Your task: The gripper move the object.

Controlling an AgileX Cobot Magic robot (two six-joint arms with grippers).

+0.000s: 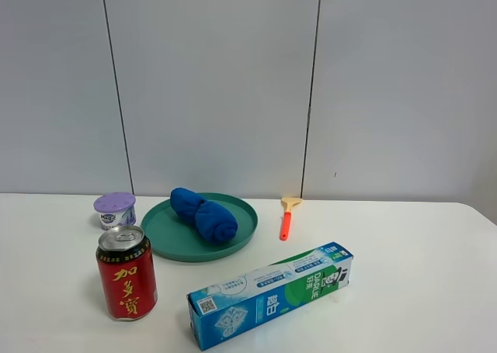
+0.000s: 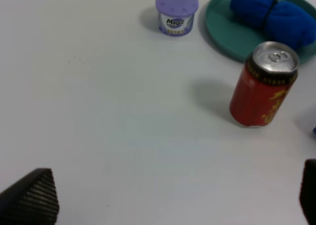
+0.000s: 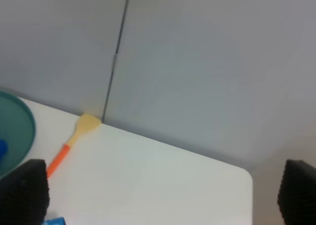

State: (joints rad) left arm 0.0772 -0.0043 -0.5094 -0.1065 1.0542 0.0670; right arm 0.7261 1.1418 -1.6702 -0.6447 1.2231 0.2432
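A red drink can [image 1: 126, 273] stands upright at the front left of the white table; it also shows in the left wrist view [image 2: 263, 85]. A blue rolled towel [image 1: 203, 213] lies on a green plate [image 1: 167, 237]. A blue-green toothpaste box [image 1: 270, 294] lies at the front centre. Neither arm shows in the exterior high view. My left gripper [image 2: 168, 200] is open and empty, its fingertips [image 2: 32, 198] over bare table to the left of the can. My right gripper [image 3: 158, 195] is open and empty, held above the table's right side.
A small purple-lidded tub [image 1: 116, 209] stands left of the plate, also in the left wrist view [image 2: 177, 12]. An orange-handled spatula [image 1: 286, 216] lies near the back wall, also in the right wrist view [image 3: 73, 139]. The table's right corner [image 3: 245, 173] is close.
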